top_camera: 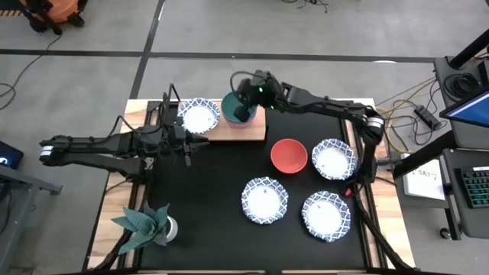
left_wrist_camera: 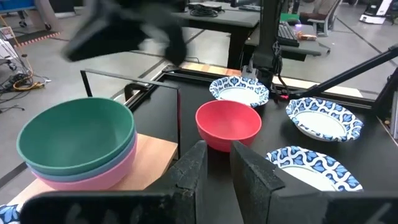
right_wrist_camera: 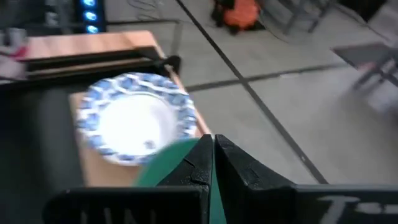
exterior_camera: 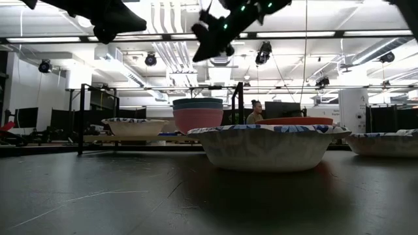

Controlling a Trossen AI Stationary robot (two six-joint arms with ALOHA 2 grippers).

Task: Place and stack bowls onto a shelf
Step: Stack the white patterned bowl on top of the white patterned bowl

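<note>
On the wooden shelf (top_camera: 250, 131) at the table's far side stand a patterned white bowl (top_camera: 200, 116) and a stack of plain bowls (top_camera: 235, 114), green on blue on pink (left_wrist_camera: 81, 146). My right gripper (right_wrist_camera: 213, 152) hovers shut well above that stack (exterior_camera: 198, 112), touching nothing. On the black mat rest a red bowl (top_camera: 289, 155) and three patterned bowls (top_camera: 334, 159), (top_camera: 264, 200), (top_camera: 326, 215). My left gripper (left_wrist_camera: 217, 171) waits near the shelf's left end, raised, a narrow gap between its fingers and nothing in it.
A potted green plant (top_camera: 149, 224) stands at the mat's near left corner. The shelf's thin black posts (left_wrist_camera: 179, 115) rise beside the stack. The mat's middle left (top_camera: 206, 183) is bare. A person (exterior_camera: 253, 112) sits in the room beyond the table.
</note>
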